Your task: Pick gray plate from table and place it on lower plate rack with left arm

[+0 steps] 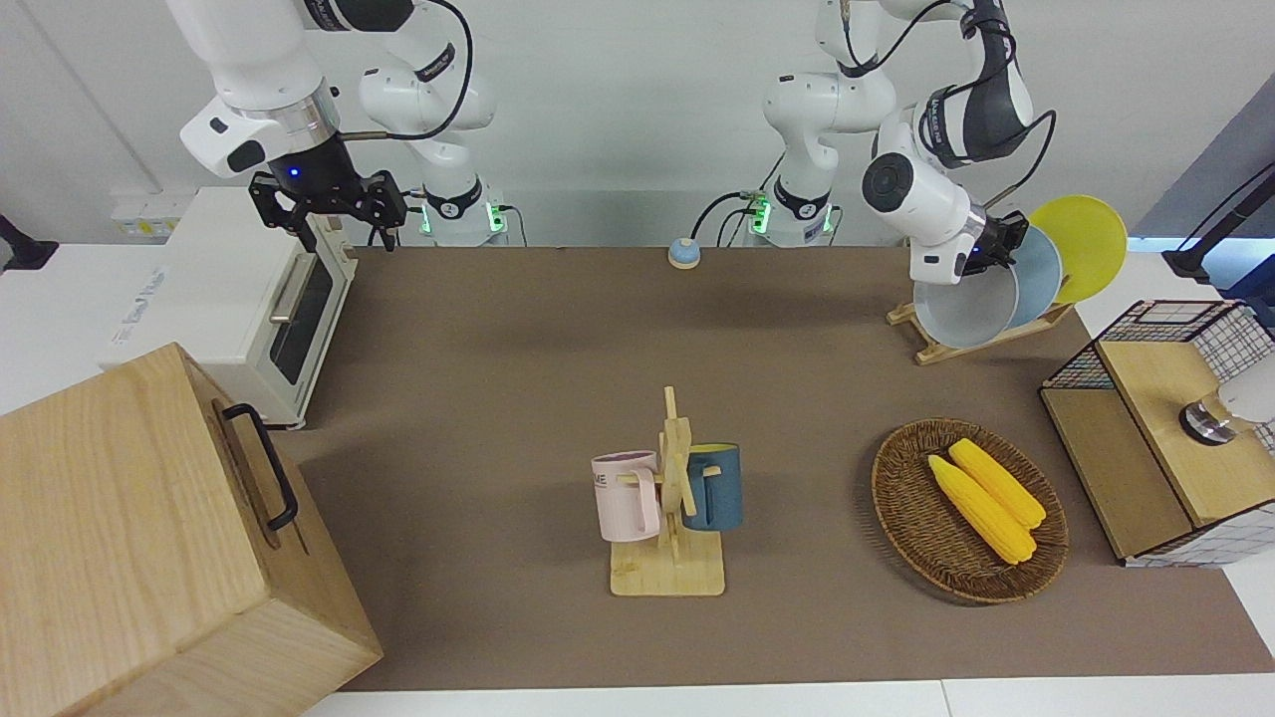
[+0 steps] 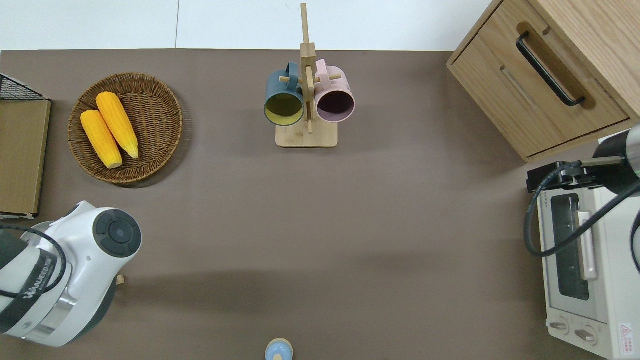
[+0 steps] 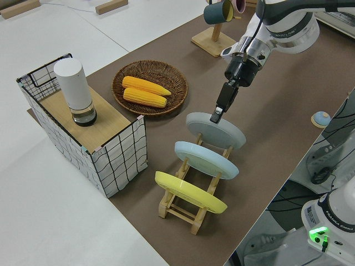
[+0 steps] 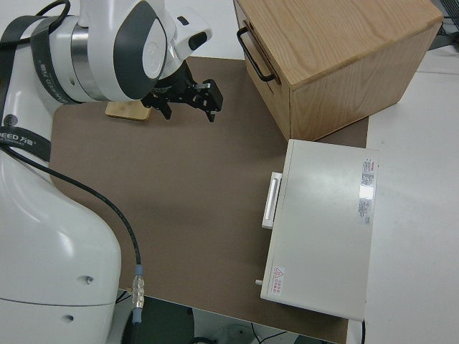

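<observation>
Here the gray plate is seen slotted in the lower plate rack, its upper rim pinched by the left gripper; the right arm is parked.

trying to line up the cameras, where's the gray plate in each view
Front view: the gray plate stands in the lower plate rack, at the left gripper.
Overhead view: not in it; the left arm covers it.
Left side view: the rack's slot closest to the wicker basket.
Right side view: not in it.
Shared landmark: the basket.

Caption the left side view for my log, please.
Left gripper at the gray plate, slotted in the plate rack beside light blue and yellow plates.
</observation>
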